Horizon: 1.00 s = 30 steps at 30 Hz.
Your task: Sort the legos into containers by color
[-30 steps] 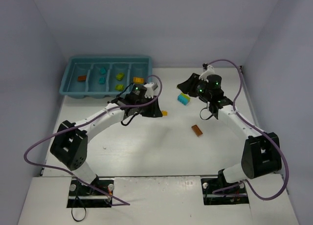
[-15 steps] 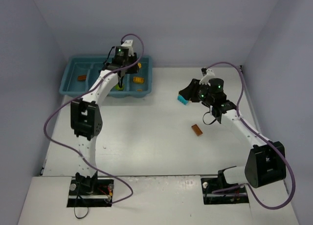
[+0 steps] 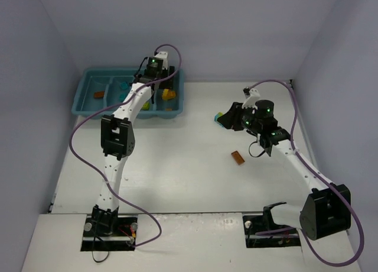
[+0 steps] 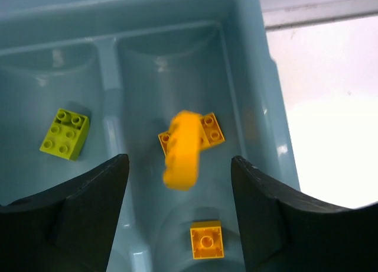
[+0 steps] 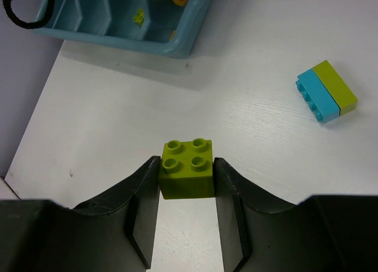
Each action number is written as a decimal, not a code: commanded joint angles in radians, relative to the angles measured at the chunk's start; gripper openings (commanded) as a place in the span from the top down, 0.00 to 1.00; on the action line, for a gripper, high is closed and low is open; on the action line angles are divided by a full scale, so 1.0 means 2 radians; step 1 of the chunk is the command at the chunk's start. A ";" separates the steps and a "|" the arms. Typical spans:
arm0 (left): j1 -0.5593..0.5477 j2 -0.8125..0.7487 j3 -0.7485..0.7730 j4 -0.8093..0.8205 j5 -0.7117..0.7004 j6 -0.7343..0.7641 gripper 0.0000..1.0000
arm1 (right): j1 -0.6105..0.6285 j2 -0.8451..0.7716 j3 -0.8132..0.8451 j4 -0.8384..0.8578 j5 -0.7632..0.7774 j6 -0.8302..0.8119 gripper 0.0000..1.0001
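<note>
The left claw [image 4: 180, 165], jaws apart, hangs over the rightmost compartment of the tray [image 4: 266, 77]. It has swung up from the counter [image 3: 177, 165] and released a yellow-orange brick [image 4: 183, 151], which blurs mid-fall above two matching bricks [image 4: 206, 239], so that one looks sorted. The right claw [image 5: 187, 177] is clamped on a lime brick [image 5: 186, 168] over the counter. A teal-and-lime pair [image 5: 326, 90] and a brown-orange brick [image 3: 237, 158] lie unsorted. The left arm may crowd the tray.

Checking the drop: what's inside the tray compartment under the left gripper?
In the rightmost compartment, a near yellow-orange brick and a far yellow-orange brick lie on the floor. A blurred yellow brick, between the fingers of the open left gripper, covers part of the far one.
</note>
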 commanded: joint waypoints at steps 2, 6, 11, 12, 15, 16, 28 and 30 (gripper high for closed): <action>0.003 -0.046 0.024 0.030 -0.002 -0.001 0.30 | 0.000 -0.014 0.011 0.016 -0.023 -0.011 1.00; 0.003 -0.113 -0.048 0.052 0.032 -0.003 0.29 | -0.001 0.000 0.034 0.016 -0.042 -0.001 0.99; 0.004 -0.214 -0.165 0.078 0.145 -0.019 0.29 | 0.007 0.030 0.077 0.017 -0.072 -0.031 0.97; 0.004 -0.242 -0.178 0.076 0.164 -0.040 0.29 | 0.011 0.036 0.080 0.019 -0.075 -0.040 0.97; 0.003 -0.288 -0.223 0.053 0.237 -0.092 0.29 | 0.020 0.046 0.083 0.029 -0.083 -0.086 0.96; 0.003 -0.298 -0.240 0.040 0.255 -0.107 0.29 | 0.027 0.049 0.082 0.036 -0.086 -0.098 0.96; -0.001 -0.384 -0.364 0.059 0.442 -0.307 0.28 | 0.056 0.051 0.067 0.135 -0.151 -0.228 0.94; -0.008 -0.388 -0.376 0.088 0.454 -0.337 0.28 | 0.063 0.058 0.071 0.134 -0.158 -0.243 0.93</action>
